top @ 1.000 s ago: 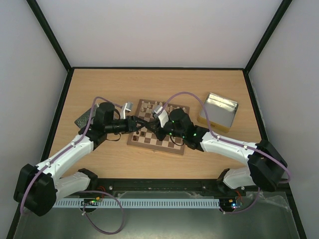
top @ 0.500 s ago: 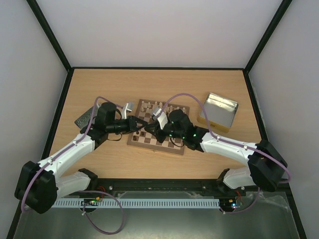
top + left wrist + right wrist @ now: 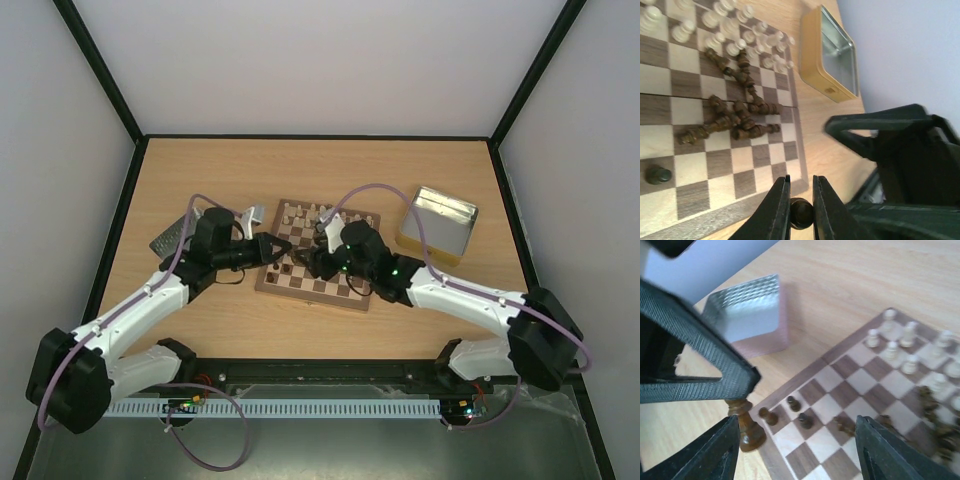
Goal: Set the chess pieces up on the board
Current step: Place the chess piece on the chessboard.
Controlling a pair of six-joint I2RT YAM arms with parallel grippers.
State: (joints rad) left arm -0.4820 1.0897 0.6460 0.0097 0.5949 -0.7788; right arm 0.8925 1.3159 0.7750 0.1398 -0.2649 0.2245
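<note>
The board [image 3: 300, 287] lies in the middle of the bench [image 3: 200, 170]. Cream pieces [image 3: 720, 30] stand along its far rows, and a heap of dark pieces [image 3: 735, 120] lies tumbled over the middle squares.

The left pincer [image 3: 800, 185] is drawn narrow on the round head of one dark piece [image 3: 747, 427]. It grips from the side, so the piece hangs with its long axis upright and its base down. In the right wrist view the base sits at the board's near-left corner, over the tan border rather than over a square. We cannot tell whether it touches the wood.

The corner square lies just inward of the base, to the right and far side. We therefore judge the coming move to be a short shift onto the board, then a lowering and a release. The left arm is the one for it, since it has the piece and the corner is on its side.

Three dark pawns [image 3: 793, 402] stand upright just inside that corner, close to the hanging base. We reckon a shift carried too far, or a tilted descent, could topple them.

The right pincer [image 3: 796, 440] stands wide and holds nothing. It hovers over the near-left part of the board, facing the held piece. In our judgement it is best kept off that corner.
</note>
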